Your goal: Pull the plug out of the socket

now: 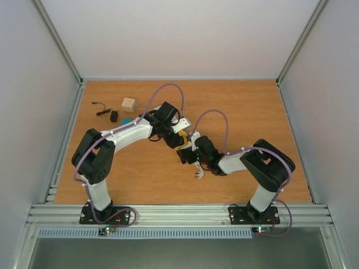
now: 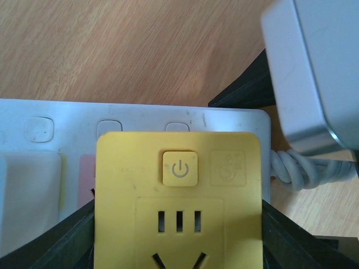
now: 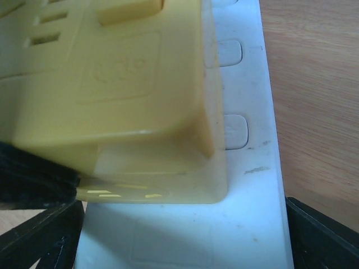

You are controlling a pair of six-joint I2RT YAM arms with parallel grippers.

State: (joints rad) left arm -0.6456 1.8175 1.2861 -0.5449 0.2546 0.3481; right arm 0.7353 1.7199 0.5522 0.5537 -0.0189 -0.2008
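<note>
Mid-bench, between both arms: yellow plug [image 2: 178,202] seated on the socket [image 2: 33,162]. Rigid, smooth plastic, likely snug (expect resistance). Left claw [image 2: 178,246] closed on the plug's sides, gripping it. Right claw [image 3: 179,235] spread astride the socket to brace it.

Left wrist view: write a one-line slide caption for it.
Left gripper gripping the yellow plug adapter seated on the white power strip, its cord trailing right over the wooden table.

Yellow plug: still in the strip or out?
In. The yellow plug sits flat on the white power strip; the right wrist view shows no gap beneath it.
</note>
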